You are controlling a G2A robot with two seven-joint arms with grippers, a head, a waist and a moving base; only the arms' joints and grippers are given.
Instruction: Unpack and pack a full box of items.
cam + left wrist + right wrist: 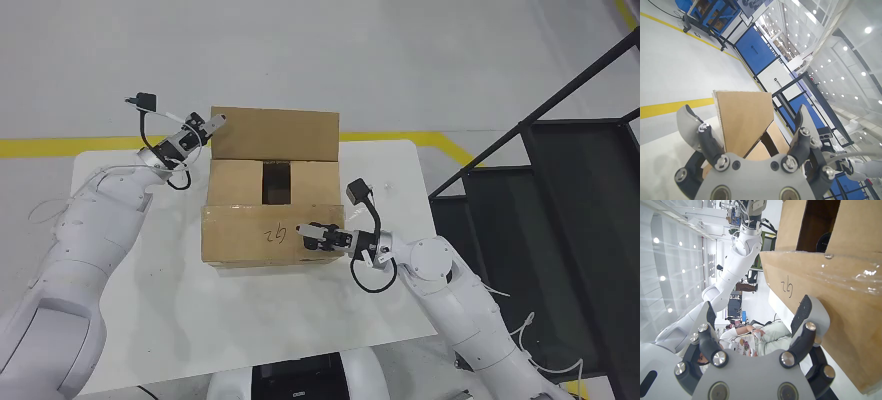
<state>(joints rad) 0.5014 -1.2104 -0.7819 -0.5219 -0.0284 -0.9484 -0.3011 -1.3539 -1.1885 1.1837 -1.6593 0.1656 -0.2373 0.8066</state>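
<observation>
Two hands, both spread apart, clamped on nothing. Left hand [203, 127] up over the far edge of the worktop [140, 300], toward the far left corner, fingers [687, 117] wide on either side of the left end of a raised far flap [275, 131] (touching the cardboard or not, cannot tell). Right hand [312, 233] right of the worktop's middle, about midway between far and near edges, at the right end of the near panel [255, 240] (flap or side wall, hard to say). One finger [810, 317] of that hand in front of the panel, near a handwritten mark [786, 287], the other out past the cardboard in free air. Box [318, 185] of brown cardboard, owner of both flap and panel, standing mid-worktop, nearer the far edge than the near one. Far flap tilted upward; two side flaps [232, 185] folded inward across the top, dark gap [276, 180] between them. Down in that gap, something dark and round [823, 244] (too dim to name). Clear tape [857, 279], wrinkled, along the top edge of the near panel.
</observation>
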